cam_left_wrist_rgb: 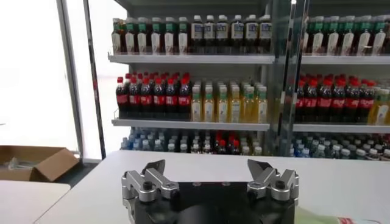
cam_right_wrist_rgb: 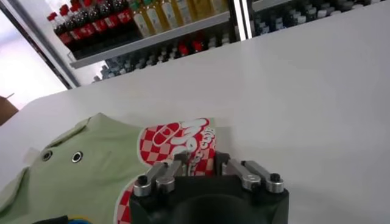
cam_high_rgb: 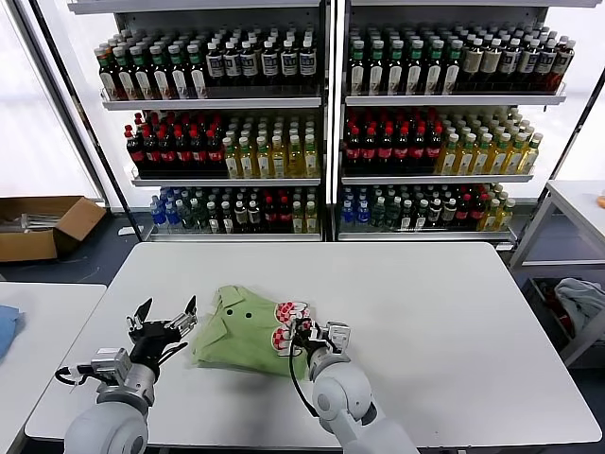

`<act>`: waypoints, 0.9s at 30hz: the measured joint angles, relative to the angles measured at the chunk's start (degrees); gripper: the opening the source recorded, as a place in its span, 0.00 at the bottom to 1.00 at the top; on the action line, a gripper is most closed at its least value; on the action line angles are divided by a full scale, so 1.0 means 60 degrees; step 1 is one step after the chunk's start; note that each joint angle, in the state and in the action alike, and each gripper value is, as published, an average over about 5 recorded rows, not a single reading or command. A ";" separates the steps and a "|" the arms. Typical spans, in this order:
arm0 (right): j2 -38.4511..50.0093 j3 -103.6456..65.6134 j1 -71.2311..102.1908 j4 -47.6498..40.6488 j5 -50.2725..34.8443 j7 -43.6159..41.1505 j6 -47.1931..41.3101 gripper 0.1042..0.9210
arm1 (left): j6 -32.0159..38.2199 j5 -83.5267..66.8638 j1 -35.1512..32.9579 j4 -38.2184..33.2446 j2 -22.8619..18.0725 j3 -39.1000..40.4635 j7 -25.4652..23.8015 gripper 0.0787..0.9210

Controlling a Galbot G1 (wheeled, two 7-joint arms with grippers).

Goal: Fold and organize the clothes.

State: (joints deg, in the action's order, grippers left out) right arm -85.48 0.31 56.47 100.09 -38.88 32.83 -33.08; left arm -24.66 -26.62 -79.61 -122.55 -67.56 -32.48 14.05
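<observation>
A light green polo shirt (cam_high_rgb: 241, 333) lies partly folded on the white table (cam_high_rgb: 454, 312), collar and dark buttons toward my left, red-and-white graphic (cam_high_rgb: 286, 326) on its right edge. My right gripper (cam_high_rgb: 308, 333) sits at that right edge. In the right wrist view the shirt (cam_right_wrist_rgb: 97, 176) fills the near side, and the right gripper (cam_right_wrist_rgb: 200, 161) has its fingers partly open, closing on the printed cloth. My left gripper (cam_high_rgb: 168, 317) hovers open just left of the shirt. The left wrist view shows the left gripper (cam_left_wrist_rgb: 207, 167) holding nothing.
Shelves of bottles (cam_high_rgb: 321, 123) stand behind the table. A cardboard box (cam_high_rgb: 43, 225) lies on the floor at far left. A second table (cam_high_rgb: 38, 322) adjoins on the left. A side table (cam_high_rgb: 577, 213) and a heap of cloth (cam_high_rgb: 579, 301) are on the right.
</observation>
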 measured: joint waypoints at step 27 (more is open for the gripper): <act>0.2373 -0.1383 0.0604 0.0982 0.0620 -0.1102 -0.0041 0.00 | 0.0002 0.0177 -0.0440 -0.0529 -0.0675 0.0297 0.0050 0.88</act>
State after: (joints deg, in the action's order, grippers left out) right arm -71.24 -7.98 60.10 105.99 -35.17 26.22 -33.32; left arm -24.65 -25.56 -82.25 -125.72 -71.61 -30.69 14.35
